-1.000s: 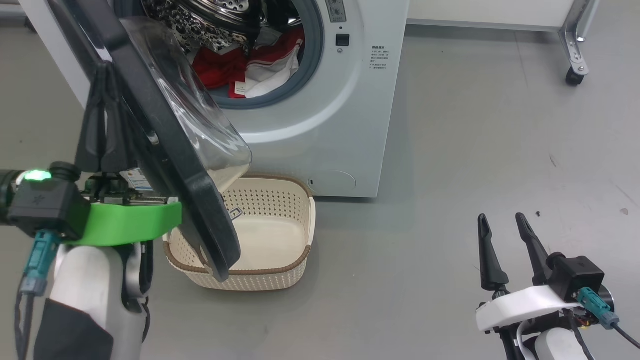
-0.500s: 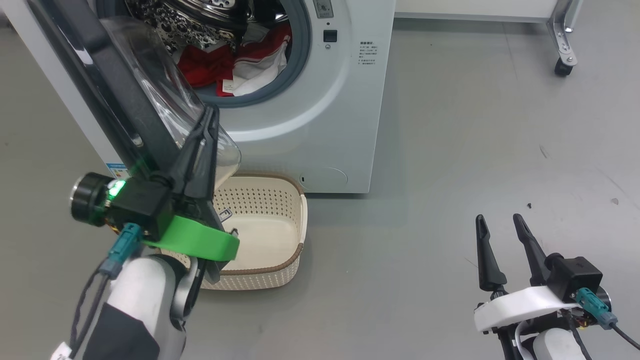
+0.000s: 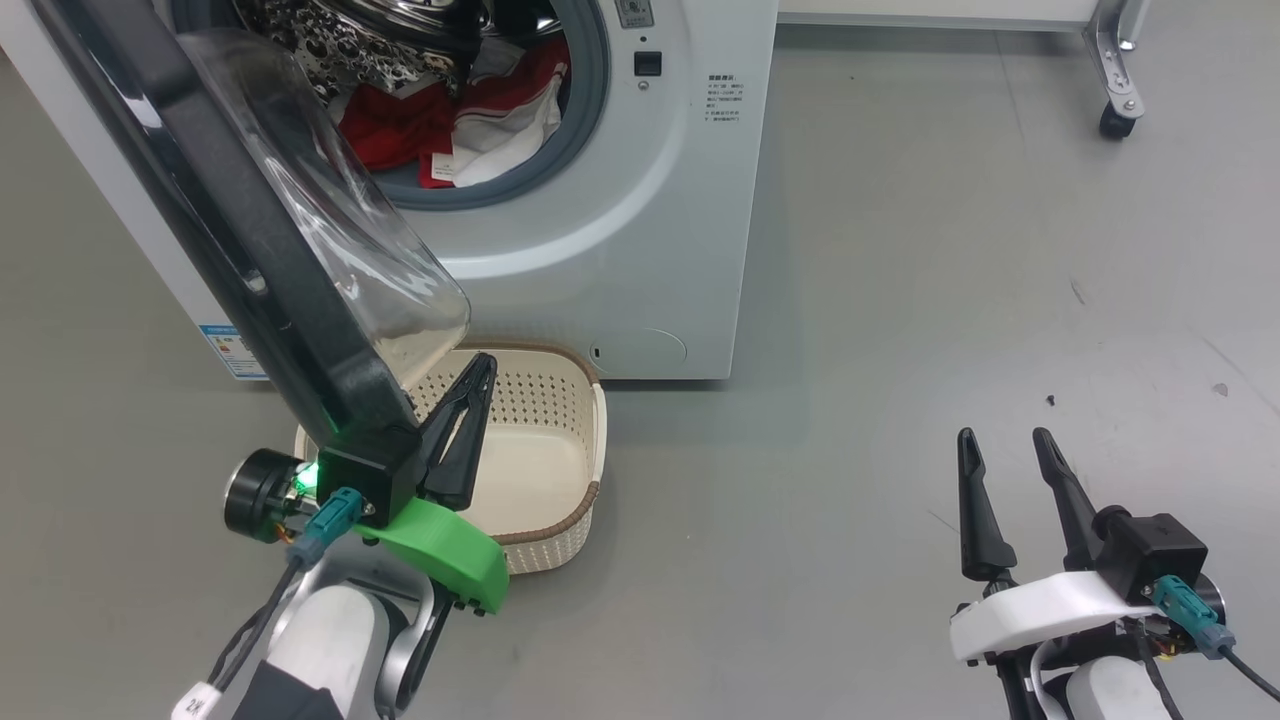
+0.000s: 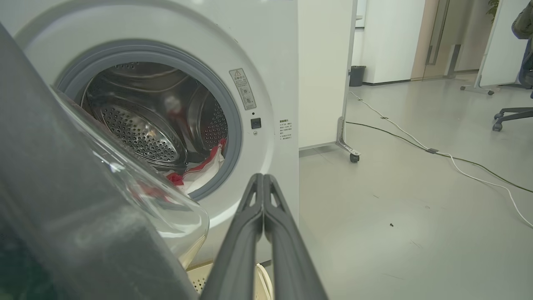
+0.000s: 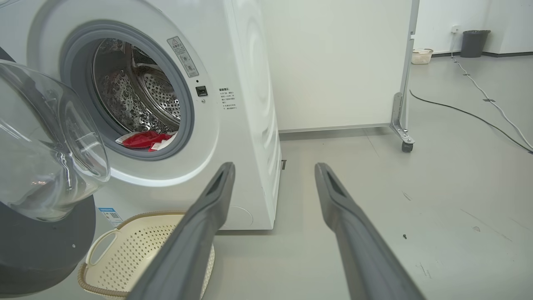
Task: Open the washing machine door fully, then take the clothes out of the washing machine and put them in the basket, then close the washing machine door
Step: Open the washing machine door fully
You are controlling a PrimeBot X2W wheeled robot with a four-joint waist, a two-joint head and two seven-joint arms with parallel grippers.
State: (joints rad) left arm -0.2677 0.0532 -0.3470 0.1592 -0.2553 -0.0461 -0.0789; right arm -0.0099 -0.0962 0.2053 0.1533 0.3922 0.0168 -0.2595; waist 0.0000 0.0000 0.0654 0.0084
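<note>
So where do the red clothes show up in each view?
Head view: clothes at the top, left of centre, inside the drum.
Left wrist view: clothes left of centre, low in the drum.
Right wrist view: clothes left of centre, low in the drum.
Shared landmark: the black latch right of the drum opening.

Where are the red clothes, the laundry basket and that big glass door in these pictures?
clothes [image 3: 385, 130], head view, red fabric mid-pile.
basket [image 3: 545, 395], head view, perforated back wall.
washing machine door [image 3: 265, 290], head view, black ring.
</note>
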